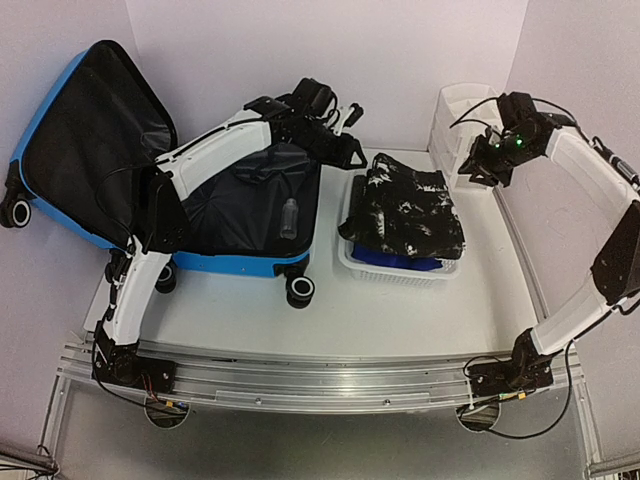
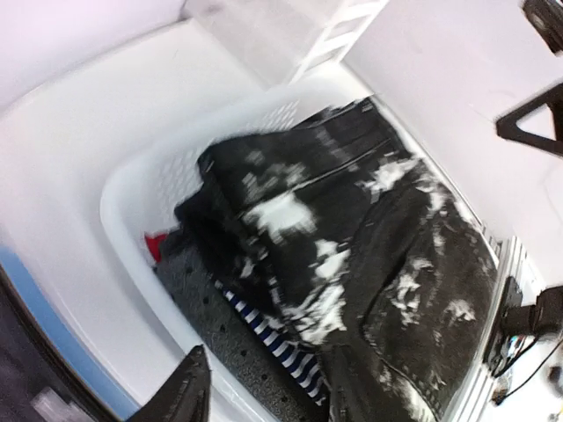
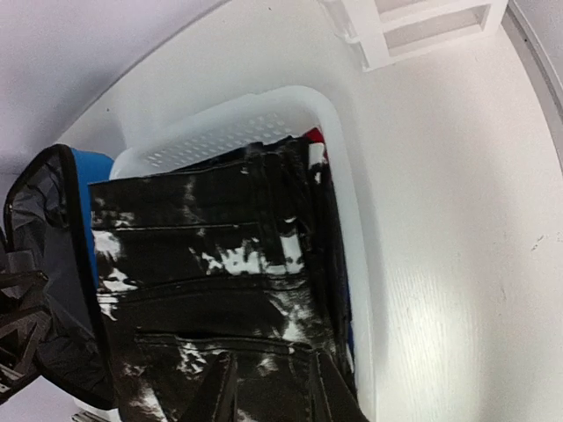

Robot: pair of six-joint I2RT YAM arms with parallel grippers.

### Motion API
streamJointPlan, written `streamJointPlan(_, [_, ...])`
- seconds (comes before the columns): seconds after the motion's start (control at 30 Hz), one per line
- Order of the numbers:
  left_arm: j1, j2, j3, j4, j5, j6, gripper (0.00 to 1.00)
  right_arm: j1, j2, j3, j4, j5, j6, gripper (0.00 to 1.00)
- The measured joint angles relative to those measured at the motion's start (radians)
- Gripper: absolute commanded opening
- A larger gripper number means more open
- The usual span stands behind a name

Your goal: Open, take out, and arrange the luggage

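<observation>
The large bright blue hard-shell suitcase (image 1: 245, 215) lies open on the left of the white desk (image 1: 400, 330). Its black-lined lid leans back against the wall, which leaves the lower half free to reach into. A small clear plastic bottle (image 1: 290, 218) lies on the lining inside, so by my reading the unpacking is not finished.

Just right of the suitcase stands a white perforated plastic basket (image 1: 395, 275). It is piled with folded clothes, a black garment with white splashes (image 1: 405, 205) on top. That suits a sorting step, with clothes gathered in one bin close to the case.

The left claw (image 1: 345, 118) hangs over the far rim of the suitcase, beside the basket's back corner. The right claw (image 1: 487, 170) hovers off the basket's other back corner, in front of a white compartmented organizer (image 1: 455, 115). Nothing hangs from either. Both are released: each wrist view shows two dark fingertips (image 2: 189, 391) (image 3: 217, 396), set apart.

The overhead view alone gives the whole layout and the bottle. The blurred left wrist view adds what that view hides: a navy-and-white striped cloth (image 2: 273, 338) and a scrap of red (image 2: 157, 246) under the black garment. The right wrist view shows the suitcase's blue edge near the basket rim.
</observation>
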Motion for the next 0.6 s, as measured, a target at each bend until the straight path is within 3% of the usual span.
streamJointPlan(0.1, [-0.009, -0.01, 0.034, 0.013, 0.047, 0.035, 0.34, 0.049, -0.02, 0.013, 0.0, 0.014, 0.006, 0.07])
streamJointPlan(0.23, [-0.062, -0.016, -0.013, 0.067, 0.121, 0.076, 0.31, 0.091, -0.021, -0.087, 0.084, -0.049, 0.053, 0.01])
streamJointPlan(0.43, [-0.145, 0.002, -0.183, 0.113, 0.077, 0.155, 0.27, 0.089, 0.025, -0.277, 0.211, -0.101, 0.122, 0.0])
streamJointPlan(0.6, [-0.146, 0.009, -0.306, 0.163, 0.044, 0.208, 0.24, 0.091, 0.061, -0.335, 0.269, -0.127, 0.132, 0.0])
